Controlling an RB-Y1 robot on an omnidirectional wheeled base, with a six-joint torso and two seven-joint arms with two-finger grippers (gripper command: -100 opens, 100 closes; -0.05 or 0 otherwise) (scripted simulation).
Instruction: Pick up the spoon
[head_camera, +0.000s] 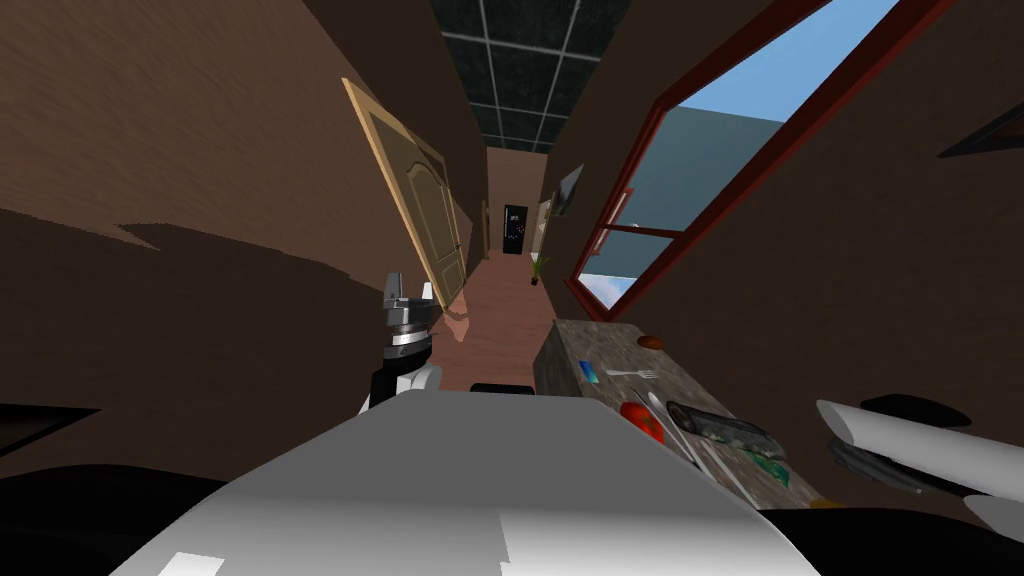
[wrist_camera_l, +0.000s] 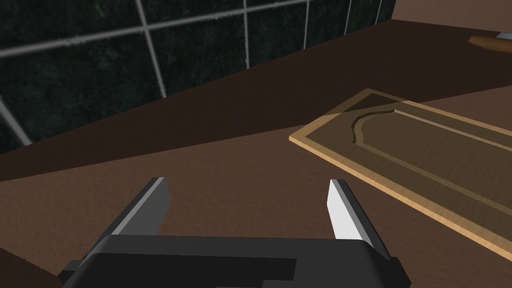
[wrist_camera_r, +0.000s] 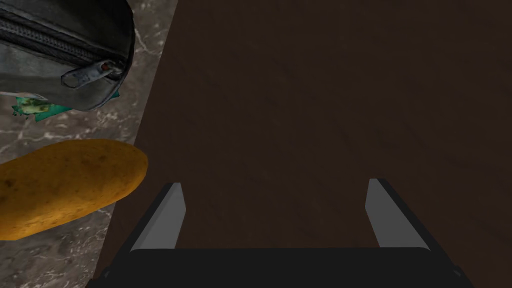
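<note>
Spoon (head_camera: 680, 438) between red ball (head_camera: 640, 420), dark pouch (head_camera: 725, 428); left tool (wrist_camera_l: 246, 182), right tool (wrist_camera_r: 275, 184) both spread.

Lower right of the frame, on the grey marbled counter (head_camera: 565, 360), a red round fruit (head_camera: 642, 421) and a dark zipped pouch (head_camera: 725, 428) crowd the slim white spoon (head_camera: 666, 416) from both sides.

Marble counter (head_camera: 600, 345): fork (head_camera: 632, 374), spoon (head_camera: 668, 420), tomato (head_camera: 643, 420), zip pouch (head_camera: 722, 428), potato (wrist_camera_r: 65, 187).
</note>
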